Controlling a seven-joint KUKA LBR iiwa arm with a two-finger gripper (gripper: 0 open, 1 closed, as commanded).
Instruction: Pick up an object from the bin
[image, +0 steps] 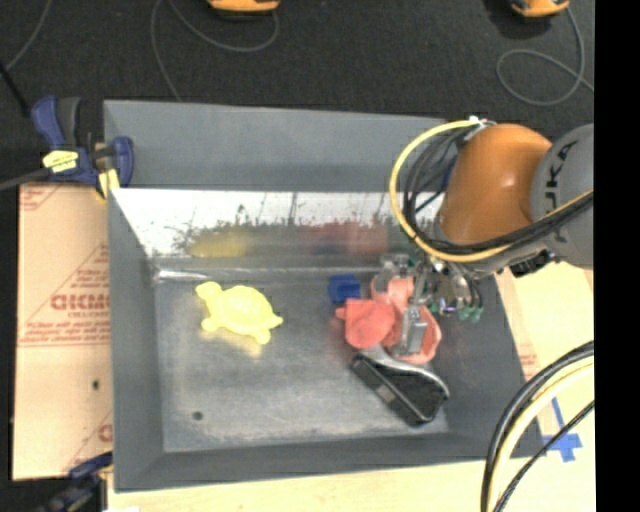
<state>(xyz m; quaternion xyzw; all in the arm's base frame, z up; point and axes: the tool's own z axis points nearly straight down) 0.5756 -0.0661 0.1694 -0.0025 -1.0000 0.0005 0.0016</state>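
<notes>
Four things lie in the grey bin (140, 300), three of them crowded at its right side. The claw (415, 325) hangs low over the right part of a pink-red, lumpy, rounded toy (365, 322); whether the claw is apart or together cannot be told. A blue block (344, 289) touches the toy's far edge, and a black oblong case (405, 388) lies just in front. A yellow turtle (238, 312) sits well apart at left, with bare floor around it.

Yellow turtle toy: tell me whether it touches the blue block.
No, the yellow turtle toy lies left of the blue block, a gap between.
</notes>
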